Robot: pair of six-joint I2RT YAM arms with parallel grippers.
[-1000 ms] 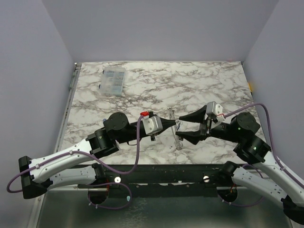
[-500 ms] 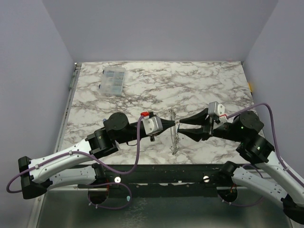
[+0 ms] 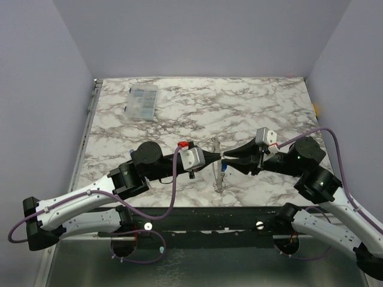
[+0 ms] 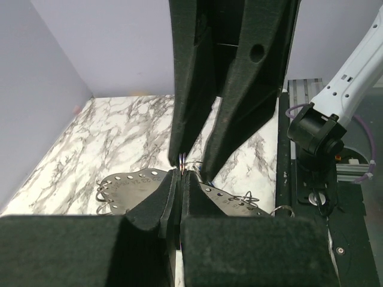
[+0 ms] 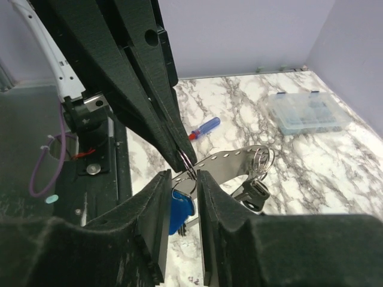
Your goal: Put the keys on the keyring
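The keyring's pale perforated band [image 3: 216,179] hangs between my two grippers above the table; it also shows in the left wrist view [image 4: 128,185] and the right wrist view [image 5: 236,162]. My left gripper [image 3: 219,156] [image 4: 181,174] is shut on a thin metal ring [image 5: 190,172] of the keyring. My right gripper [image 3: 227,159] [image 5: 182,179] meets it tip to tip, its jaws closed in on a blue-headed key [image 5: 181,212] that hangs from that ring. A dark-headed key [image 5: 254,192] hangs on rings further along the band.
A clear plastic box [image 3: 142,101] [image 5: 306,112] sits at the back left of the marble table [image 3: 269,107]. A small tool with a red and blue handle [image 5: 202,128] lies behind the left gripper, where the right wrist view shows it.
My right gripper has stayed at the left gripper's tips and its jaws have narrowed from wide open to closed round the blue key. The left arm has stayed put.
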